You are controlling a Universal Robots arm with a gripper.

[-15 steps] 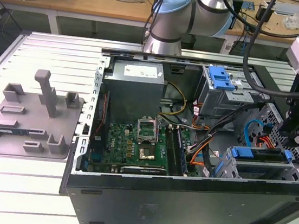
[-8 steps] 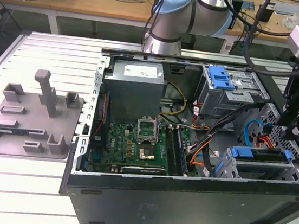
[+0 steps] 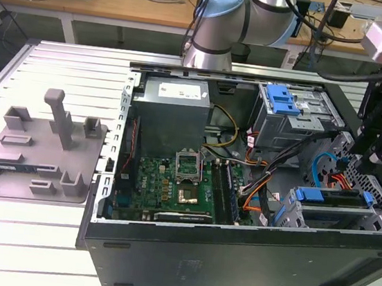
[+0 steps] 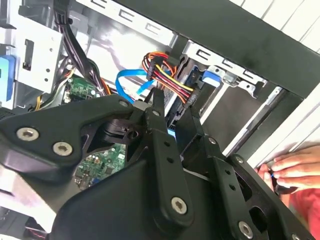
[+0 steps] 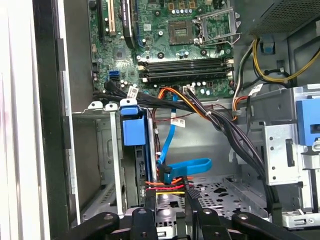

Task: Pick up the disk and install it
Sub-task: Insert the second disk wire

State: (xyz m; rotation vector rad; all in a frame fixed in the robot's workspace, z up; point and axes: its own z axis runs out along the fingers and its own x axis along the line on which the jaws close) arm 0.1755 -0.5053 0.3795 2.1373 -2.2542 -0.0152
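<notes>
The disk, silver with a blue carrier frame, sits on edge in the lower drive cage at the case's front corner, on the exterior view's right. In the first wrist view its blue carrier tab sticks out of the cage slot. My gripper hangs just above the disk's end nearest the case wall. Its two black fingers stand apart beside the disk, so the gripper is open and holds nothing. Behind the gap between the fingers lie coloured power wires and a blue data cable. The second wrist view shows the gripper over the same cables.
The open case holds a motherboard, a grey power supply and an upper drive cage with a fixed blue bracket. A grey fixture plate lies on the table at the exterior view's left. A person's hand rests outside the case wall.
</notes>
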